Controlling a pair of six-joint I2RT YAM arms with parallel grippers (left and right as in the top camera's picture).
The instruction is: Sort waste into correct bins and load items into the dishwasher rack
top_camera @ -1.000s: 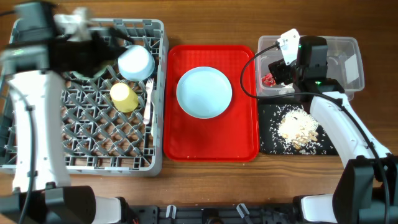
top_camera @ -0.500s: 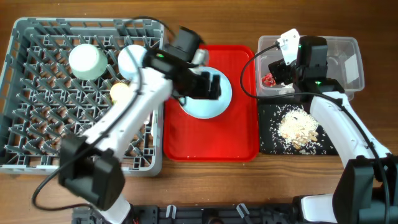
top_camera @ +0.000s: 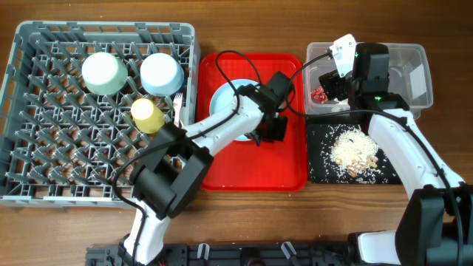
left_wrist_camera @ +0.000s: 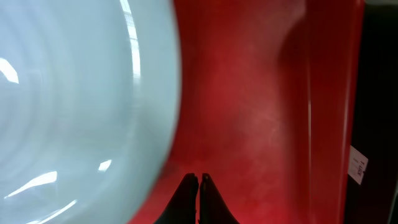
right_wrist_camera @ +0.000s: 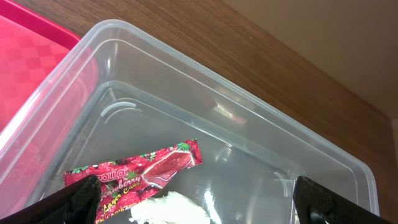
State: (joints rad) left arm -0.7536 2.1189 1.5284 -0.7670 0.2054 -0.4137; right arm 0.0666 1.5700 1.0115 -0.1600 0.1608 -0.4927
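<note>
The pale blue plate (left_wrist_camera: 74, 106) gleams glossy on the finely grained red plastic tray (left_wrist_camera: 249, 106); beside it, a smooth clear plastic tub (right_wrist_camera: 261, 134).

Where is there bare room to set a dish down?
The red tray is bare between the plate and its near rim. The dishwasher rack is free along its near rows. Crowded: the rack's far rows, holding a green bowl, a blue bowl and a yellow cup; scraps cover the black tray.

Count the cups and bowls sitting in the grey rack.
3. In the grey rack: a pale green bowl near the back, a white-blue bowl right beside it, and a yellow-green cup in front of them. None seems hidden.
</note>
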